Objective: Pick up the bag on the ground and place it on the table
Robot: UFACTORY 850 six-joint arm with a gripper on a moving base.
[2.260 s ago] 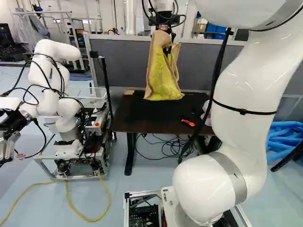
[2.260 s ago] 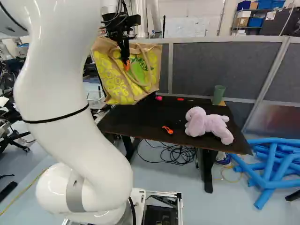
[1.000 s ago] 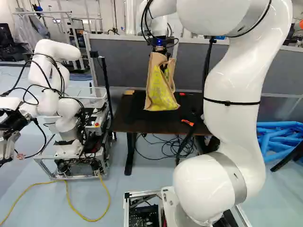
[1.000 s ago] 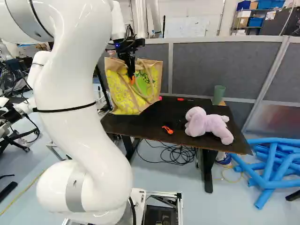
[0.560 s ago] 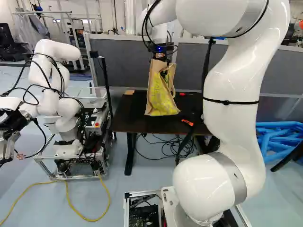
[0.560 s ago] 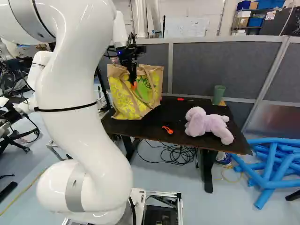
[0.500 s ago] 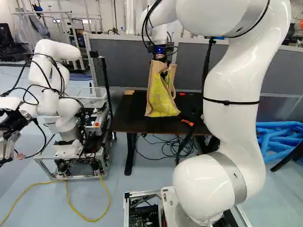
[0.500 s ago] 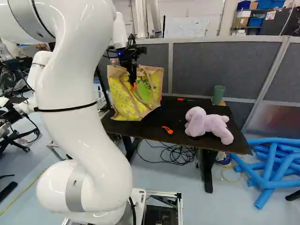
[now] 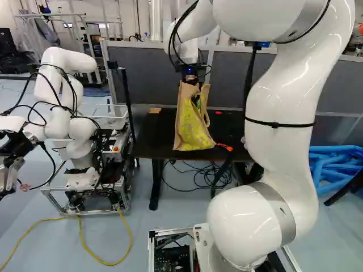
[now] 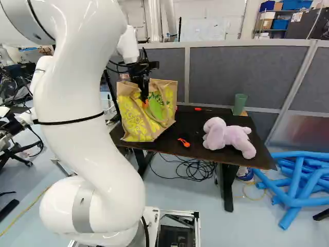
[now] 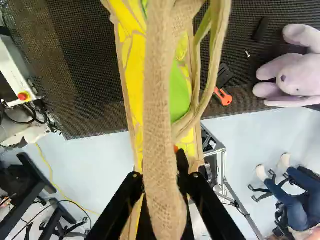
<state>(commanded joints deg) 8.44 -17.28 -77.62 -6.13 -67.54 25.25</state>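
Note:
In the right base view my gripper (image 10: 145, 102) points down at the top of the tan and yellow bag (image 10: 141, 121), its fingers shut on a handle. The bag hangs upright over the left part of the dark table (image 10: 203, 128); whether its bottom touches the tabletop I cannot tell. The left base view has the bag (image 9: 191, 127) near the table's front edge. In the wrist view the gripper (image 11: 162, 172) is partly covered by the wide tan handle strap (image 11: 161, 110) running up between its fingers. A second handle loops loosely beside it.
On the table lie a lilac plush toy (image 10: 229, 136), an orange-handled tool (image 10: 184, 142) and a green cup (image 10: 239, 104). Another robot (image 9: 68, 107) stands left of the table. A grey partition (image 10: 247, 77) runs behind; blue tubes (image 10: 295, 180) lie to the right.
My arm has brought the bag down toward the tabletop, with the handle still gripped. The base and the things on the table have stayed put.

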